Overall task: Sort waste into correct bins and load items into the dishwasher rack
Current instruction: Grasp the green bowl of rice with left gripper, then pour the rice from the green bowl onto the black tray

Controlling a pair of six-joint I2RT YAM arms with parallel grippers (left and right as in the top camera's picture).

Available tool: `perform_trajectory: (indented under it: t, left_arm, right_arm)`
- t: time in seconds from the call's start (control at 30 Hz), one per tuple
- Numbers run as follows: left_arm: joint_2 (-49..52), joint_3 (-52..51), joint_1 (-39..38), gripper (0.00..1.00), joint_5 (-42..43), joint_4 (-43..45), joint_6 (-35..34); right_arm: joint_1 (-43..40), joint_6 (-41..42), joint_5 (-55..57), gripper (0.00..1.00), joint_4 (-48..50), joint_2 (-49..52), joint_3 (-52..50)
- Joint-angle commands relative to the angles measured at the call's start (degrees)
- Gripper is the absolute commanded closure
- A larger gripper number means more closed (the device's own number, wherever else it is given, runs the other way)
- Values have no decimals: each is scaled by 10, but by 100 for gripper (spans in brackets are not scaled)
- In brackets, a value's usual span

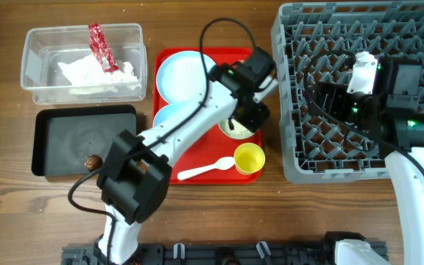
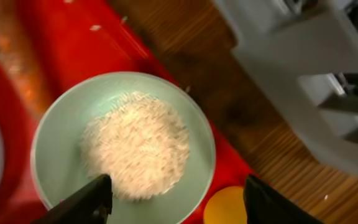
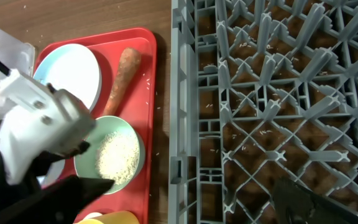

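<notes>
The flat red plastic tray (image 1: 210,149) lies in the middle of the wooden counter (image 1: 43,213). Over the tray's right half hangs the left claw (image 2: 178,180), its two dark fingers (image 2: 86,200) spread wide with nothing held between them. Beneath it on the tray sits the pale green round bowl (image 2: 55,143) with a heap of loose white grains (image 2: 135,146) inside. One finger overlaps the bowl's rim and the other stands outside the bowl; whether either touches it cannot be told. In the tray's right corner nearest the robot stands the small yellow plastic cup (image 1: 249,158), just beside the bowl. The white plastic spoon (image 1: 205,171) lies along that same near edge, left of the cup. The round light blue plate (image 1: 182,73) fills the tray's far left part, and the long orange carrot (image 3: 120,78) lies on the tray just to the plate's right. Just right of the tray stands the large square grey plastic rack with upright pegs (image 1: 330,174). Above it hovers the right claw (image 3: 191,190), opened wide and empty. Left of the tray, the clear plastic rectangular tub (image 1: 28,73) holds crumpled white tissue (image 1: 87,73) and a red foil wrapper (image 1: 100,46). Nearer the robot, the shallow black rectangular tub (image 1: 50,140) holds a small brown food scrap (image 1: 90,162).
</notes>
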Motion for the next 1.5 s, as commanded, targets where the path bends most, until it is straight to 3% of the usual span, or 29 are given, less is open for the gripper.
perform_trajectory:
  t: [0.0,0.13,0.43,0.63,0.7,0.77,0.8,1.03,1.23,1.33,1.47]
  left_arm:
    - [45,5,-22,36,-24,30,17]
    - [73,5,-28,39,-25,53,17]
    - [84,-8,-27,67,-51,70,12]
    - [108,-8,-27,67,-54,61,12]
    - [111,-8,-27,76,-56,61,-1]
    - [111,-8,-27,94,-62,61,-1]
    - [111,-8,-27,96,-70,61,-9]
    - [69,67,-16,96,-85,-10,-110]
    - [-11,90,54,96,-79,-65,-170]
    - [-81,90,113,96,-24,-106,-197]
    - [-170,90,256,96,0,-269,-226]
  right_arm:
    - [2,-5,5,0,-1,3,10]
    - [2,-18,22,0,-3,3,10]
    - [2,-19,22,0,-5,3,10]
    - [2,-19,24,0,-7,3,10]
    - [2,-19,28,0,-7,3,10]
    - [2,-19,31,0,-7,3,10]
    - [2,-19,31,0,-7,3,10]
    - [2,-19,31,0,-7,3,10]
    - [2,-19,31,0,-7,3,10]
    - [2,-19,31,0,-8,3,10]
    - [2,-18,31,0,-9,3,10]
